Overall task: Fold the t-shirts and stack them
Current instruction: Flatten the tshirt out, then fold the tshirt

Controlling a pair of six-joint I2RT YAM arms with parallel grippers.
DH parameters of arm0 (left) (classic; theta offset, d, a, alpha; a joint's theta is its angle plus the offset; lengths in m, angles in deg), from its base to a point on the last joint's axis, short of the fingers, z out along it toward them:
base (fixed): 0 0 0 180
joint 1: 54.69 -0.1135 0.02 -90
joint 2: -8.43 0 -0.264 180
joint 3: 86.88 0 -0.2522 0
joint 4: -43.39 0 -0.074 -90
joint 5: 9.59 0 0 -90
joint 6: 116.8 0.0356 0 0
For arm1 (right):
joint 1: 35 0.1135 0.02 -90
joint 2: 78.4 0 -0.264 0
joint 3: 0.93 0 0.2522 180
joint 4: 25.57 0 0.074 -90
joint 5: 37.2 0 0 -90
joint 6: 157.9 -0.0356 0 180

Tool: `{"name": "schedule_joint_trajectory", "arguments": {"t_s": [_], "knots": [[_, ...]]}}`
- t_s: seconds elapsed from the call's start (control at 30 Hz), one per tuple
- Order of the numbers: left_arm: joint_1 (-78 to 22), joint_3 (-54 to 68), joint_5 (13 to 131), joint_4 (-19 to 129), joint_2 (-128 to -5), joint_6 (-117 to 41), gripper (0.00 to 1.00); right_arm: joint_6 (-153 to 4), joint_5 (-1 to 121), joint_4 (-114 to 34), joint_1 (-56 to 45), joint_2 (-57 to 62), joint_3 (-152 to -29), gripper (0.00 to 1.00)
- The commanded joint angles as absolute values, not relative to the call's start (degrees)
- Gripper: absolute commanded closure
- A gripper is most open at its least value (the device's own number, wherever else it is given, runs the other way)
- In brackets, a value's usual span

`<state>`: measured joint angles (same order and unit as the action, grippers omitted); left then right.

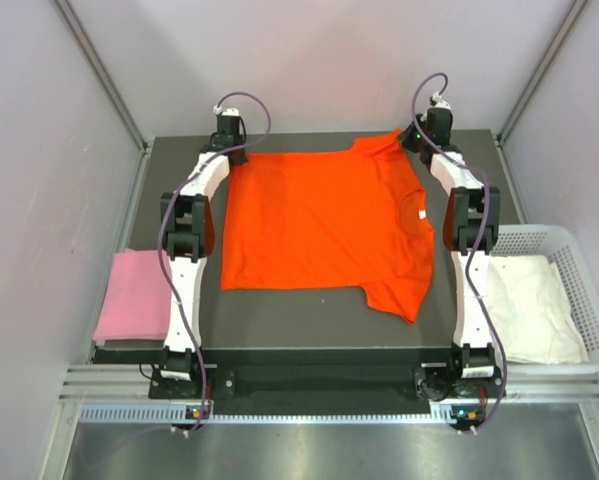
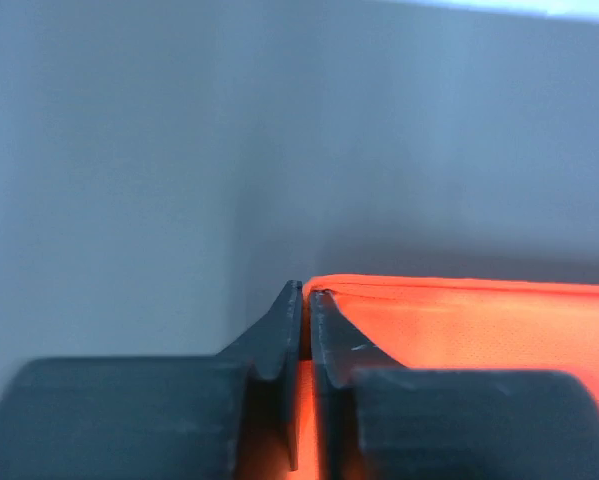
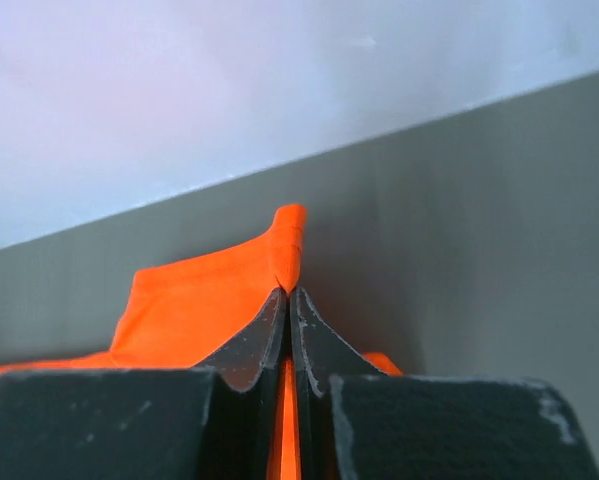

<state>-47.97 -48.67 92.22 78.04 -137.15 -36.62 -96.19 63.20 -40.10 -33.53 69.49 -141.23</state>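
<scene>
three shirts show from above: the orange t-shirt (image 1: 319,220) lies spread flat on the dark table (image 1: 309,320), its neck toward the right and a small white label (image 1: 420,213) showing there; the pink t-shirt (image 1: 129,295) lies folded at the left side by the left arm; the white t-shirt (image 1: 534,305) lies crumpled inside a white mesh basket (image 1: 579,250) on the right, the only thing in it. the left gripper (image 1: 229,150) sits at the orange shirt's far left corner, the right gripper (image 1: 419,140) at its far right sleeve. on the left wrist, the left gripper (image 2: 305,295) is closed, pinching the hem corner of the orange t-shirt (image 2: 479,320). on the right wrist, the right gripper (image 3: 287,295) is closed on a raised fold of the orange t-shirt (image 3: 199,295), above the table (image 3: 459,250).
</scene>
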Motion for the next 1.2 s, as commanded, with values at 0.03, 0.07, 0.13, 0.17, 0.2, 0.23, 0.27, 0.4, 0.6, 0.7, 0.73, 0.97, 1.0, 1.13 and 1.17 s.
{"name": "schedule_joint_trajectory", "arguments": {"t_s": [0.03,0.07,0.13,0.17,0.2,0.23,0.27,0.4,0.6,0.7,0.73,0.97,1.0,1.13,1.17], "knots": [[-49.2,-52.9,93.3,71.2,-137.9,-35.8,0.64,-95.1,62.7,-42.0,-34.6,68.2,-145.3,0.80],[-49.4,-53.0,94.5,71.8,-137.7,-35.8,0.52,-94.5,62.6,-43.2,-34.6,67.7,-145.7,0.73],[-49.5,-52.3,95.6,72.6,-136.2,-35.2,0.30,-93.2,63.0,-48.3,-36.8,65.7,-146.6,0.59],[-49.4,-51.8,95.3,73.0,-135.5,-35.0,0.28,-91.6,63.2,-50.1,-37.2,64.5,-146.6,0.53],[-49.3,-50.4,94.8,73.4,-133.2,-34.5,0.23,-91.0,63.0,-52.0,-37.7,62.1,-146.2,0.47],[-49.2,-49.2,94.8,74.5,-131.9,-33.5,0.21,-90.2,63.3,-54.8,-38.1,60.6,-145.6,0.43],[-48.8,-47.1,95.1,75.6,-130.5,-33.3,0.21,-88.5,63.6,-56.4,-38.3,59.1,-144.2,0.42],[-47.2,-36.3,97.2,79.4,-117.6,-35.5,0.21,-86.8,60.7,-66.7,-39.0,46.7,-135.7,0.40],[-40.8,-15.7,91.8,86.5,-96.8,-44.4,0.27,-96.8,58.9,-73.7,-36.5,24.7,-106.6,0.43],[-34.1,-4.2,91.6,88.5,-86.4,-46.3,0.30,-95.8,56.9,-76.2,-30.4,14.7,-95.0,0.42],[-31.2,-1.7,92.6,89.5,-84.1,-47.4,0.31,-95.7,56.3,-76.6,-28.9,12.2,-92.2,0.41],[-30.2,18.4,88.0,97.6,-68.1,-67.9,0.43,-105.7,54.5,-79.8,-18.0,-4.9,-69.8,0.37],[-30.3,20.4,89.2,97.8,-66.7,-73.5,0.45,-107.6,55.0,-79.1,-17.7,-9.5,-67.2,0.38],[-33.3,29.4,88.8,95.1,-60.0,-86.0,0.44,-116.3,57.4,-77.5,-17.8,-19.9,-55.2,0.39],[-35.1,33.4,87.9,93.5,-57.7,-88.5,0.45,-118.8,56.5,-77.6,-17.7,-21.5,-54.0,0.39]]}}
